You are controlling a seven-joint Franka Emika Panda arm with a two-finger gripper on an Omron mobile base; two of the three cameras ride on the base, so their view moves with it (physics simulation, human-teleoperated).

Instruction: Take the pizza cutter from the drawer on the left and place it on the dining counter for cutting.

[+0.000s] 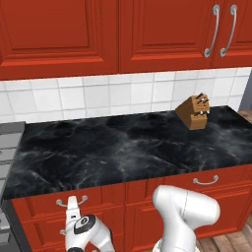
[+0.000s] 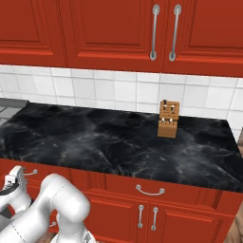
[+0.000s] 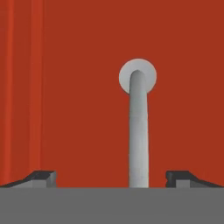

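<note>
Jaws: spread wide, gripper (image 3: 112, 177) empty, straddling the drawer handle (image 3: 138, 127).
Drawer (image 1: 59, 206): closed, below the table (image 1: 123, 147).
Knife block (image 1: 194, 111): on the table.

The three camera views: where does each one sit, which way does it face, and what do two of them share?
Left base view: behind the arm on its left, looking forward and down at the black counter; white arm at lower right, gripper at the drawer handle.
Right base view: behind on its right, same counter; arm at lower left.
Hand view: on the hand, facing the red drawer front; open fingertips either side of the handle.
Shared: both base views show the knife block.
</note>
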